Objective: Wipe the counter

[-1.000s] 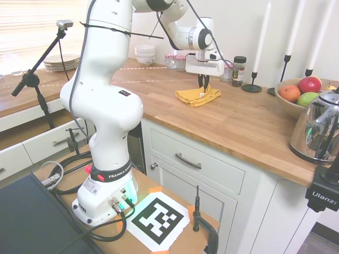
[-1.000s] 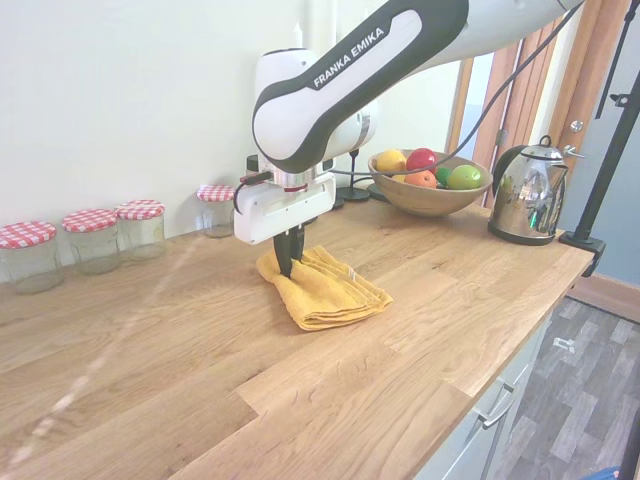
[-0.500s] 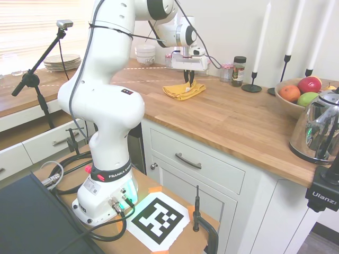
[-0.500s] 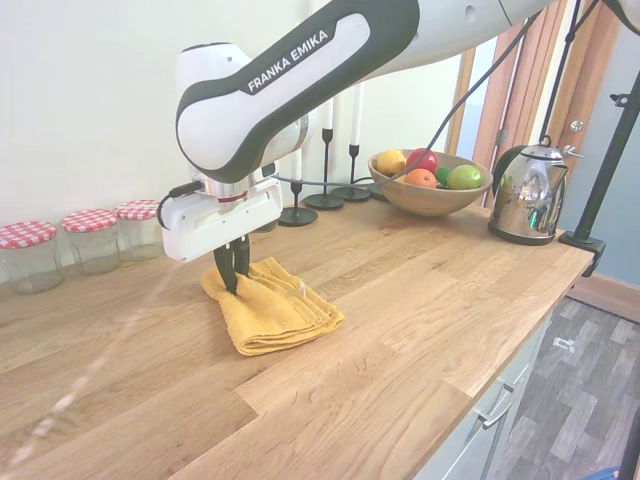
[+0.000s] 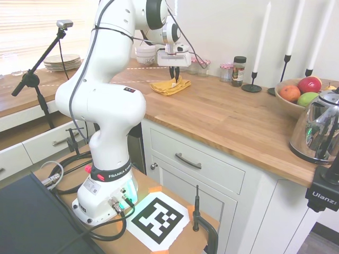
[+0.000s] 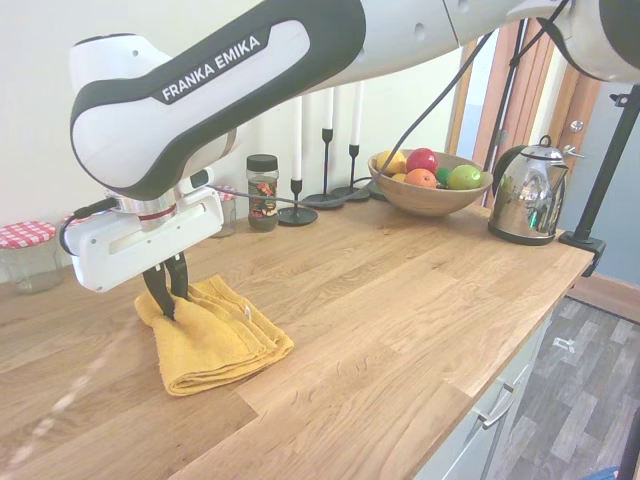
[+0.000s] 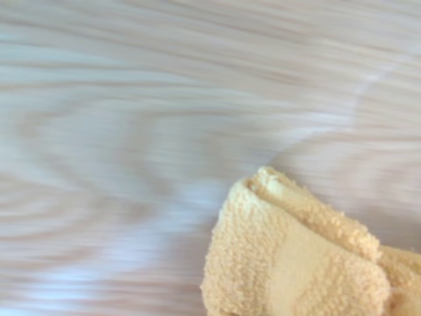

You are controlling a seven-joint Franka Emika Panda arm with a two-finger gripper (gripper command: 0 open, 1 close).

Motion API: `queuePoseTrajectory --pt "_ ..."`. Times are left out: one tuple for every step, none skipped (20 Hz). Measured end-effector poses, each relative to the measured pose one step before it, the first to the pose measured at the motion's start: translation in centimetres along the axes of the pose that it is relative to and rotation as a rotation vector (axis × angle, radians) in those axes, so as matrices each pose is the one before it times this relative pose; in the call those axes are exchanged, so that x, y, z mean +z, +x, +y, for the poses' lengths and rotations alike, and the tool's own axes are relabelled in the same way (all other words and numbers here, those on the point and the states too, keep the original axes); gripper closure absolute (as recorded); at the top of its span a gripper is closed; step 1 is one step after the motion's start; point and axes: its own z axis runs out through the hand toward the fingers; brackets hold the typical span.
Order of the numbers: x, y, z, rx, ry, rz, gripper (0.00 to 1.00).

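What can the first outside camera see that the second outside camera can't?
Only the first exterior view shows the white cabinets, the plates and the stacked bowls. Both views show a red-checked jar by the wall. Both show the pincer pinching the yellow cloth on the counter, plus the fruit bowl and kettle.

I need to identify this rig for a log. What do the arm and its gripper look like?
A glossy white arm with rounded segments, black joint bands and "FRANKA EMIKA" in white lettering. Black cables run along it. The gripper is a boxy white body with two slim black fingers.
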Motion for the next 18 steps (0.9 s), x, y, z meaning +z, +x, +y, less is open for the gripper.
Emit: queuePoseTrajectory --pt "-0.113 -0.455 -0.528 -0.00560 -0.00299 0.00153 1.00" --pt "-0.121 -0.350 -0.402 -0.00468 -0.00338 0.00197 1.00" --pt "-0.081 -0.203 -0.281 -0.00329 -0.00274 0.00285 1.00" --pt "-0.021 -0.067 -0.145 -0.00181 -0.00290 0.00185 1.00" --pt "-0.035 0.009 -0.034 -0.00069 -0.00314 0.00037 1.00" --pt "-0.106 0.032 -0.026 0.00007 -0.00320 -0.00061 1.00" --pt "-0.129 0.018 0.002 0.00037 -0.00357 -0.00147 0.00" --pt "-0.152 -0.014 0.005 0.00003 -0.00440 -0.00204 0.00" --pt "-0.153 -0.051 -0.030 -0.00069 -0.00240 -0.00139 0.00" --pt "-0.117 -0.087 -0.043 -0.00130 -0.00240 -0.00173 0.00" --pt "-0.049 -0.091 -0.033 -0.00131 -0.00235 -0.00142 0.00" --pt "-0.008 -0.092 -0.052 -0.00142 -0.00150 -0.00080 0.00" --pt "0.059 -0.063 -0.060 -0.00111 -0.00132 -0.00095 0.00" --pt "0.083 -0.041 -0.055 -0.00081 -0.00103 -0.00084 0.00" --pt "0.084 -0.030 -0.049 -0.00066 -0.00092 -0.00079 0.00" --pt "0.073 -0.023 -0.047 -0.00057 -0.00088 -0.00080 0.00" --pt "0.054 -0.028 -0.034 -0.00054 -0.00089 -0.00068 0.00" --pt "0.017 -0.036 -0.025 -0.00060 -0.00079 -0.00050 0.00"
